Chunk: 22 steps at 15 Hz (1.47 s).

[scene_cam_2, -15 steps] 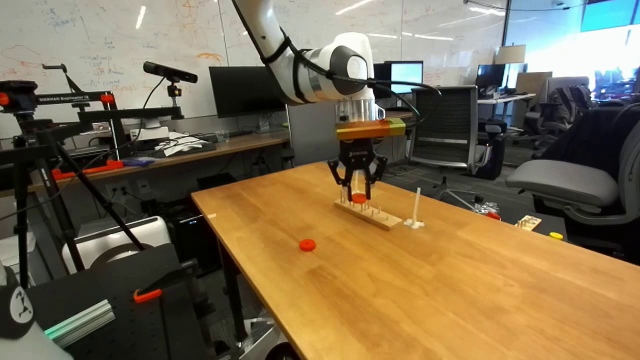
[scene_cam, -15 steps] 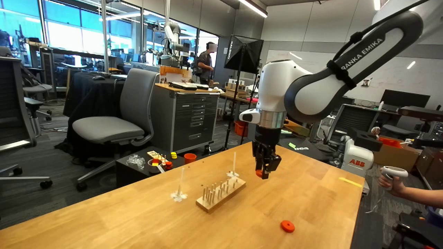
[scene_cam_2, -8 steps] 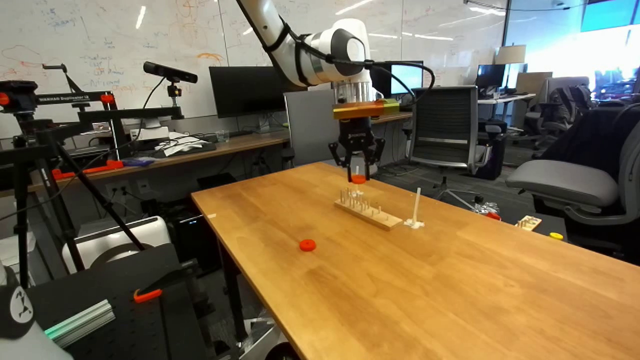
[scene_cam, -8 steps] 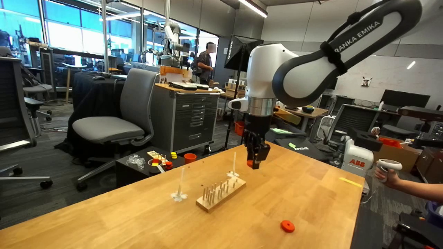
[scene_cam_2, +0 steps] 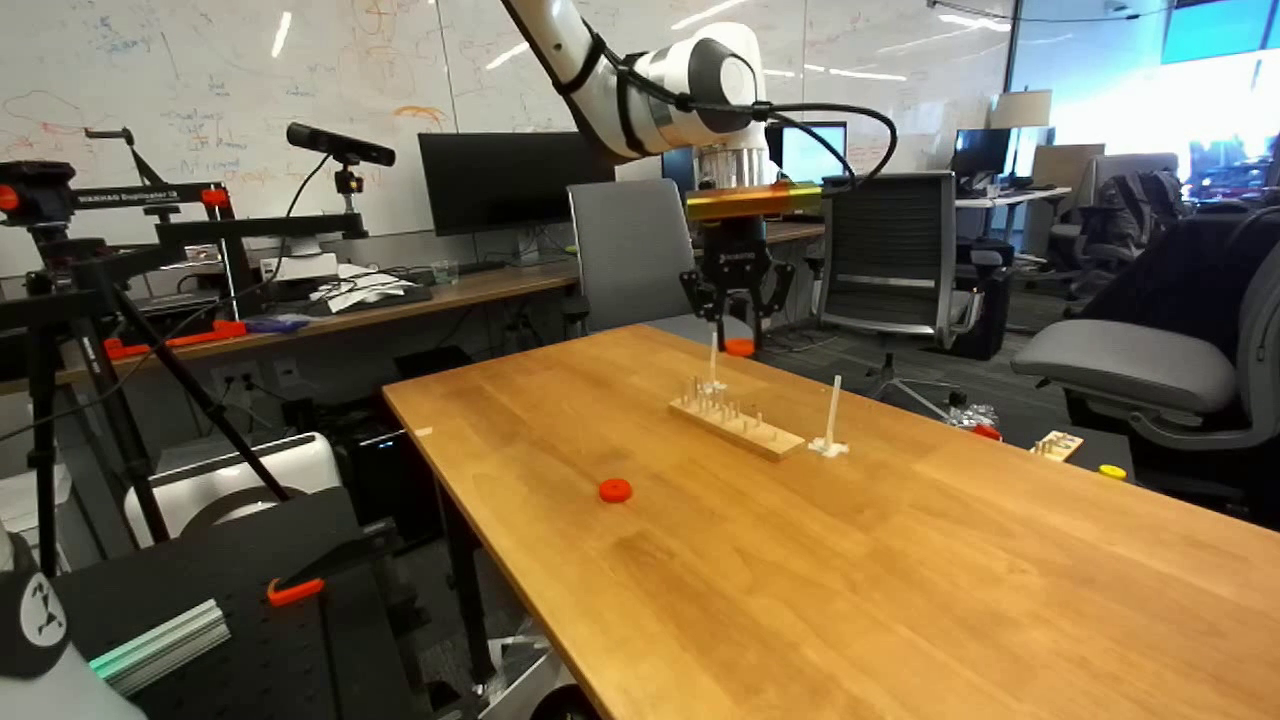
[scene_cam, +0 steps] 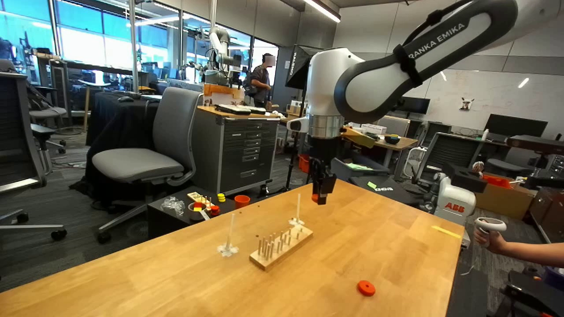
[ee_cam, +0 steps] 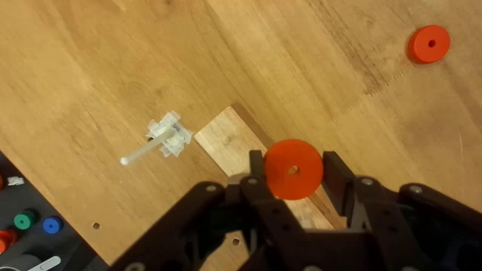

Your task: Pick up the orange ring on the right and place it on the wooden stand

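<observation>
- Orange ring (ee_cam: 293,182) is hanging above the tabletop (scene_cam: 176,273), low and right of centre in the wrist view.
- The pincer (ee_cam: 295,165) is gripping it from both sides.
- The wooden stand (scene_cam: 284,248) is sitting on the tabletop, lower centre in an exterior view.
- Another red-orange ring (scene_cam: 363,290) is lying lower right of it.

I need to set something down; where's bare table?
Bare table: between the loose ring and peg stand, and from that ring to the yellow tape. Crowded: around the stand, with two upright sticks and, nearby, the gripper holding another ring.
</observation>
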Tool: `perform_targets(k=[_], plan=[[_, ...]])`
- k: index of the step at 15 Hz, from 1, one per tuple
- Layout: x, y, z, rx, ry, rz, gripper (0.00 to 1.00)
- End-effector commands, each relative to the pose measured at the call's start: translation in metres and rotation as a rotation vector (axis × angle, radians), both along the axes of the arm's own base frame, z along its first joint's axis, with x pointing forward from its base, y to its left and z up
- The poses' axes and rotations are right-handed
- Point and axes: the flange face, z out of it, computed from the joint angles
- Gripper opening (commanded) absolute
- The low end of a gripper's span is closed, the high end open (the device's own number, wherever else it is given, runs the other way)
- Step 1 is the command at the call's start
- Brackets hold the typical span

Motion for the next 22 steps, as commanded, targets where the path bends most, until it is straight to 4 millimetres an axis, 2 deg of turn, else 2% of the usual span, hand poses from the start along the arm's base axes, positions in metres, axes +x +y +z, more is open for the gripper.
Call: perform_targets(k=[1, 8, 16, 22], plan=[[0.023, 0.005, -0.006, -0.010, 0.025, -0.047, 0.18], [0.048, 0.001, -0.033, -0.032, 0.074, -0.093, 0.18], [0.048, 0.013, -0.088, -0.054, 0.142, -0.078, 0.18], [0.051, 0.022, -0.096, -0.049, 0.142, -0.071, 0.18]])
